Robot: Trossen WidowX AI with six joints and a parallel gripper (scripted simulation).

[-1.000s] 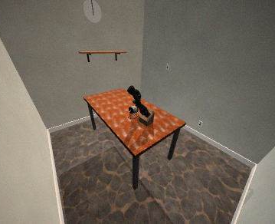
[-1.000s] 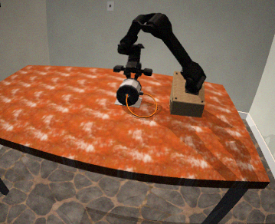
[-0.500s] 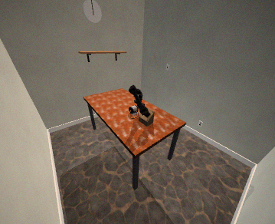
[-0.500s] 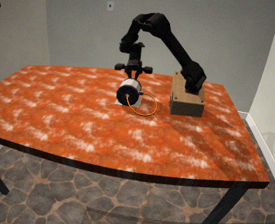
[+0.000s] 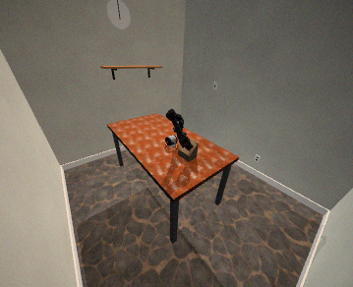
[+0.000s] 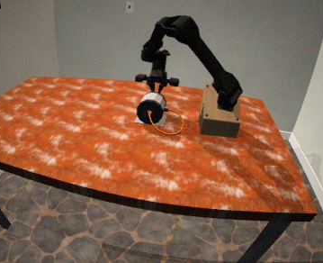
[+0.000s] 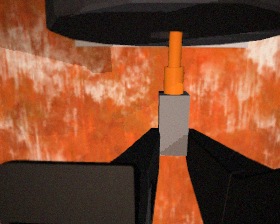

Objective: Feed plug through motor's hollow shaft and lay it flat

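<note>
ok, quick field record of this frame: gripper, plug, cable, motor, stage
gripper: gripper shut on the plug, behind the motor on its far side
plug: grey plug between the fingers, orange end pointing at the motor
cable: orange cable loops on the table from the motor's front face round its right side
motor: motor lying on its side on a small base plate, dark end toward the exterior camera
arm base: tan block to the right of the motor
stage: plug gripped; release on the table not yet done
</note>
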